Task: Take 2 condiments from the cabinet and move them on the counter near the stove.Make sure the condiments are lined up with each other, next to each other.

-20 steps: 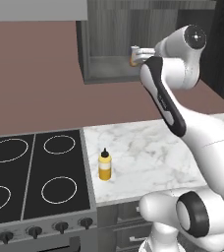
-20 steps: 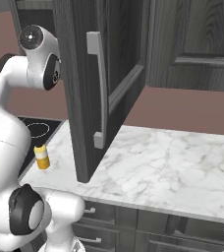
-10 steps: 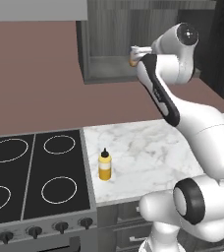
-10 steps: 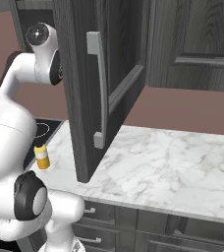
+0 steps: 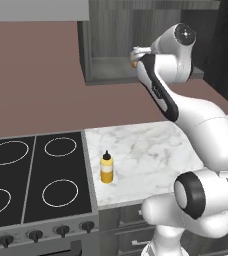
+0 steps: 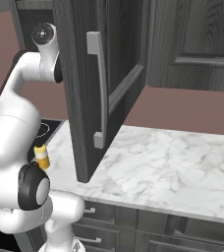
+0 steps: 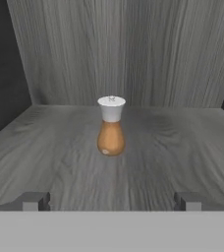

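In the left base view, the stove is seen at the lower left, its black glass marked with four white rings and a row of dark knobs along the grey front. Just right of it, on the white veined counter, a yellow squeeze bottle with a dark pointed nozzle is stood upright, close to the stove's edge. Higher, at the upper middle of the frame, the dark grey wood-grain cabinet is shown as an open niche, and the white arm is reached up toward its right side, where a small patch of brown is glimpsed beside the wrist.

In the right base view, the bottle is partly hidden behind the arm at the left, and the open cabinet door with its pale handle is placed in the middle.

In the hand view, the gripper is held wide open, with its left fingertip at the lower left and the other at the lower right, and nothing is gripped. Between and beyond them, at the centre, the shaker is set upright on the cabinet shelf: a small rounded brown body narrowing to a white top.
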